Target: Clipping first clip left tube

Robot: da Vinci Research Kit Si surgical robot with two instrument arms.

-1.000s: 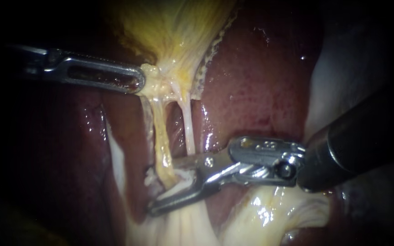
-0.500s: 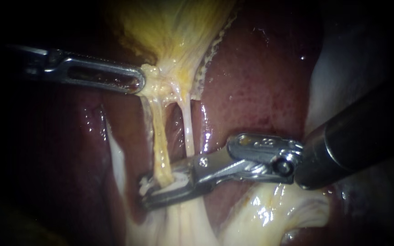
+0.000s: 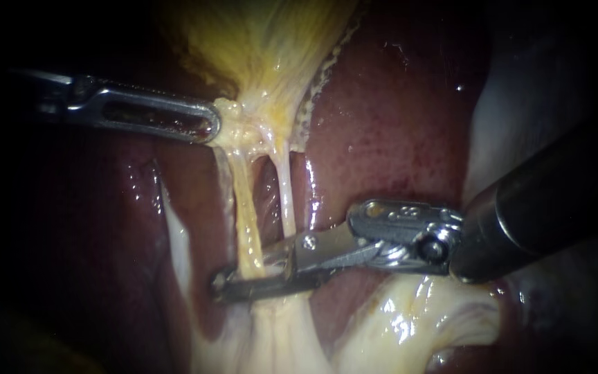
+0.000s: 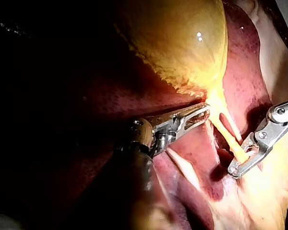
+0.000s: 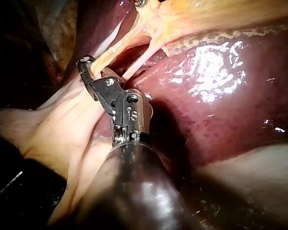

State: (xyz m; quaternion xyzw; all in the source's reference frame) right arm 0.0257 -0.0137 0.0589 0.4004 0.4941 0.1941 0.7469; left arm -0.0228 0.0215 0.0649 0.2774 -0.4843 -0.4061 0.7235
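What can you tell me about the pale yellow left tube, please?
The pale yellow left tube is a thin, glistening, taut strand running from the yellow gallbladder down to whitish tissue, beside the paler right tube. Near its lower end the right instrument's metal tool is open around it.

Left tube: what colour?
The left tube is pale yellow, set against the dark red liver. It shows best in the endoscope view.

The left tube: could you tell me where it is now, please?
In the endoscope view, the left tube runs down from the gallbladder, just left of the thinner right tube; low down the right instrument has its open jaws around it.
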